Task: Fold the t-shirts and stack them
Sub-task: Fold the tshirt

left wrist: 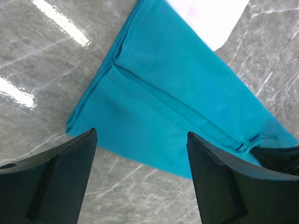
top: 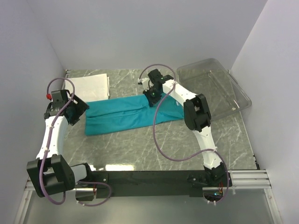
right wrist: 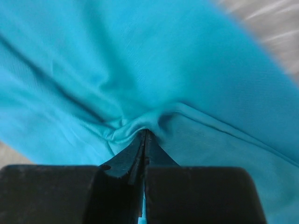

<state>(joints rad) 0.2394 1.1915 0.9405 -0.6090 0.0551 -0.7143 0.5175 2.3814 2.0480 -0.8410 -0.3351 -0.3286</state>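
The teal t-shirt lies folded into a long strip across the middle of the table. A folded white t-shirt rests at the back left, its corner touching the teal one. My left gripper hovers open over the strip's left end. In the left wrist view the left gripper holds nothing, with the teal t-shirt and the white t-shirt beyond it. My right gripper is at the strip's middle crease, right of centre. In the right wrist view the right gripper is shut on a pinch of bunched teal cloth.
A clear plastic tray stands at the back right, beside the right arm's elbow. White walls close in the table on three sides. Grey marble tabletop shows in front of the teal strip.
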